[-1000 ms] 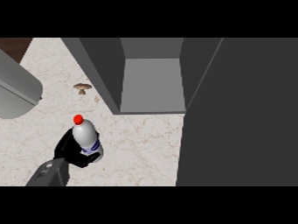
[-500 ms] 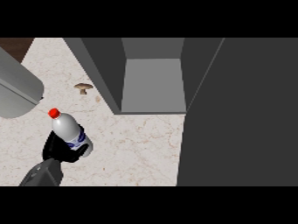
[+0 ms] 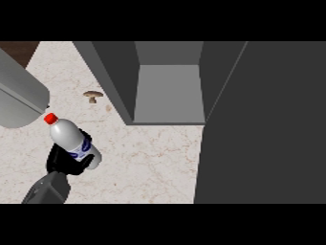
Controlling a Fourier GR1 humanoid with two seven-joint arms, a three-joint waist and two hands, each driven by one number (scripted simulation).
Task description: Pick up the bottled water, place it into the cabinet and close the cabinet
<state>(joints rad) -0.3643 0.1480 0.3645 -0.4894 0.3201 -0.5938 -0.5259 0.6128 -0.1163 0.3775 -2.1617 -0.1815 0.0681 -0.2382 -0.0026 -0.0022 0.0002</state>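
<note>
One bottled water (image 3: 72, 139) farther left than before, in one robot hand's (image 3: 61, 163) clasp.

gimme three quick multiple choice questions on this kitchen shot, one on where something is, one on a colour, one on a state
1. Where is the mushroom?
A. on the counter, left of the cabinet
B. inside the cabinet
C. on top of the bottle

2. What colour is the cap of the bottled water?
A. blue
B. red
C. green

3. What state is the bottled water in?
A. lying flat on the counter
B. held by the hand
C. standing inside the cabinet

Answers:
1 A, it lies on the pale counter beside the cabinet's left wall.
2 B, the cap is bright red.
3 B, black fingers curl round its lower part.
</note>
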